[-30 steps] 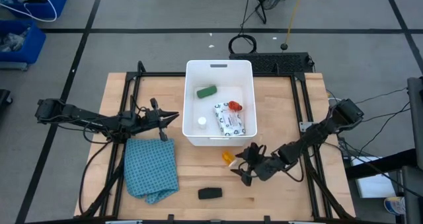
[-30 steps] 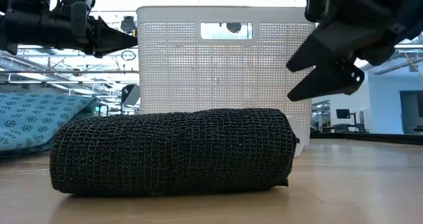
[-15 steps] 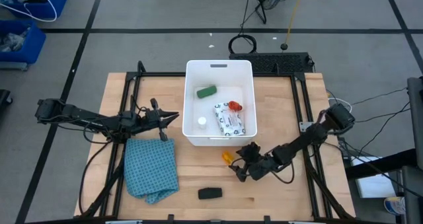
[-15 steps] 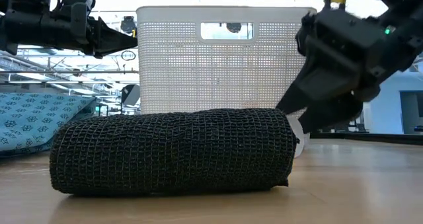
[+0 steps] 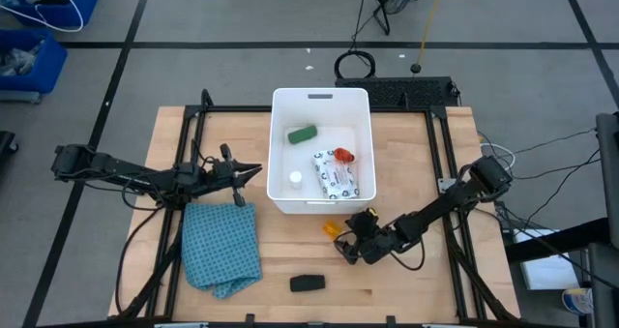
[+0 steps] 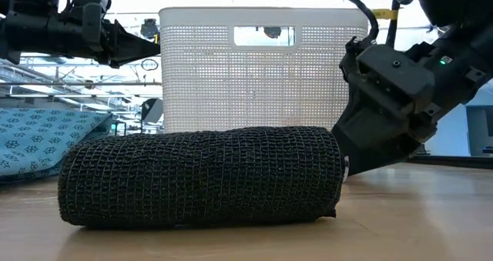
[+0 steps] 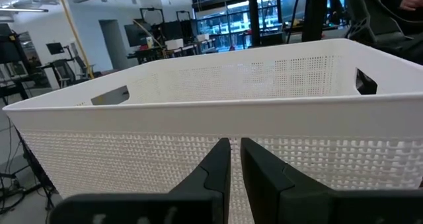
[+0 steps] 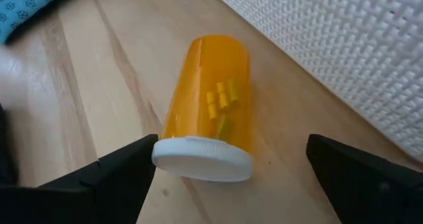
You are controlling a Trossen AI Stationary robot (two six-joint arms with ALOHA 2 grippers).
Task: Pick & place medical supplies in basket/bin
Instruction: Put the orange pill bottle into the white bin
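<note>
The orange pill bottle (image 8: 208,105) lies on its side on the table, just in front of the white bin (image 5: 280,200); in the high view the bottle (image 5: 333,229) sits near the bin's near wall. My right gripper (image 8: 231,178) is open, low at the table, its fingers on either side of the bottle's white cap (image 8: 201,159) without plainly touching it. The black oblong piece (image 5: 308,283) lies near the table's near edge. In the bin are the green piece (image 5: 302,134), the white packet (image 5: 334,176) and the red-and-white tube (image 5: 342,155). My left gripper (image 7: 235,154) is shut, hovering left of the bin.
The blue checked cloth (image 5: 224,246) lies on the table's left near part. In the low view the black piece (image 6: 200,176) fills the foreground and hides the bottle. A small white round thing (image 5: 295,179) sits in the bin. Bare wood shows right of the black piece.
My right gripper has come down to table height, closing in on the pill bottle until its open fingers flank the cap end. The bottle and the other things have stayed where they were.
</note>
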